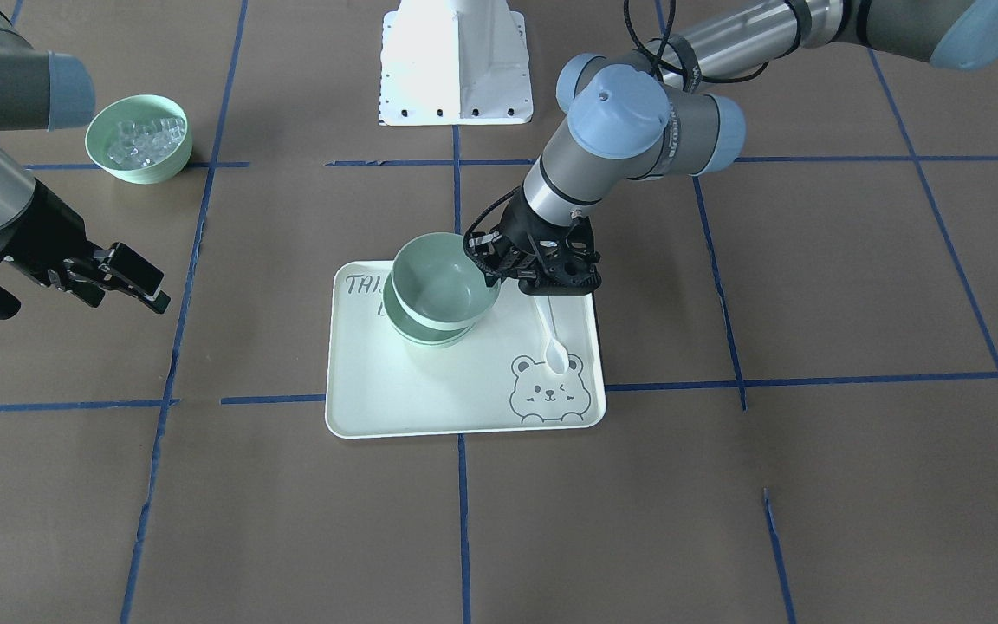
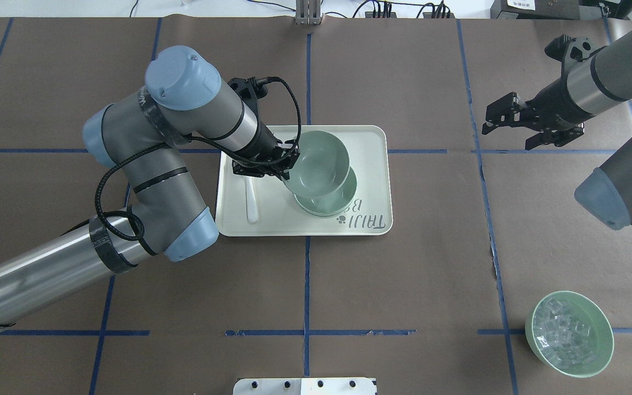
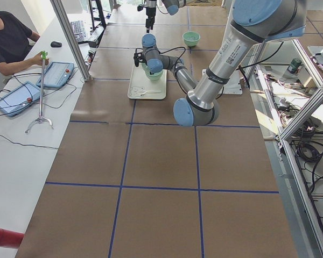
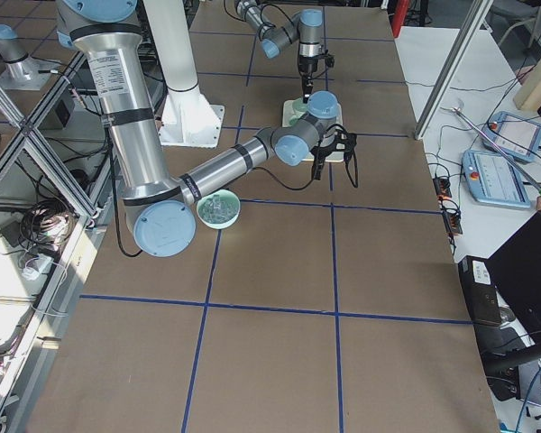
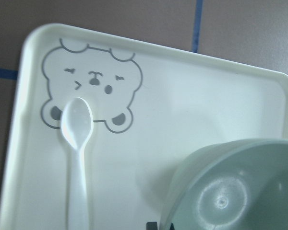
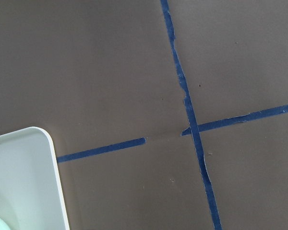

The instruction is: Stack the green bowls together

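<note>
My left gripper point(image 1: 488, 258) is shut on the rim of a pale green bowl point(image 1: 445, 279). It holds the bowl tilted just above more green bowls point(image 1: 430, 331) nested on the bear-print tray point(image 1: 395, 399). I cannot tell how many are nested there. In the overhead view the held bowl point(image 2: 319, 163) overlaps the nested bowls point(image 2: 331, 204), with my left gripper point(image 2: 289, 162) at its rim. The left wrist view shows the held bowl point(image 5: 235, 191) above the tray. My right gripper point(image 2: 491, 118) is open and empty, well to the side of the tray.
A white spoon point(image 1: 553, 340) lies on the tray by the bear print, under my left wrist. A green bowl of clear cubes point(image 2: 569, 333) stands near the robot's right side. The white robot base point(image 1: 456, 61) is behind the tray. The tray's corner point(image 6: 24, 177) shows in the right wrist view.
</note>
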`<state>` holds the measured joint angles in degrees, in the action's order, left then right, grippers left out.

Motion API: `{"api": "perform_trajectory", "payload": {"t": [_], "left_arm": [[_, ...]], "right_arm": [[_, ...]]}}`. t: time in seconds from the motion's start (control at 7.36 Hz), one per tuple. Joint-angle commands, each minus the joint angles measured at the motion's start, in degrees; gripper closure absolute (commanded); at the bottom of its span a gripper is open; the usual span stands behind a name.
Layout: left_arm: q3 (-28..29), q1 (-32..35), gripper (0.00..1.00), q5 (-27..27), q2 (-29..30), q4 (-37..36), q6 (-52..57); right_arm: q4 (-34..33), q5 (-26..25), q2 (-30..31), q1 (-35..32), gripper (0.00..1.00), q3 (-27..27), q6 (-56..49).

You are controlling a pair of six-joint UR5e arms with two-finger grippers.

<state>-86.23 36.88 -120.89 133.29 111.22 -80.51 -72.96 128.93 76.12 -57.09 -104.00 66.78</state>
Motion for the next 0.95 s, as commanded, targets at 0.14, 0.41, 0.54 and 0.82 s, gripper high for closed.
{"api": "perform_trajectory", "payload": {"t": [0.14,0.41,0.54,0.82], "left_arm": [[1.95,-1.54,1.00,1.63,1.97,-0.04,-0.43],[1.68,-1.55,1.00,1.71,1.62,-1.78,-0.43],[1.59,-1.55,1.00,1.71,1.62,-2.14,-0.43],[1.68,-1.55,0.59,1.80,1.62,-2.06,-0.35]], "right_arm": [[0.01,0.01,0.00,-0.04,0.00,-0.24,-0.08],[0.01,0.01,0.00,-0.13,0.00,-0.32,-0.08],[0.01,0.10,0.00,-0.13,0.00,-0.41,-0.08],[0.01,0.01,0.00,-0.22,0.00,-0.32,-0.08]]}}
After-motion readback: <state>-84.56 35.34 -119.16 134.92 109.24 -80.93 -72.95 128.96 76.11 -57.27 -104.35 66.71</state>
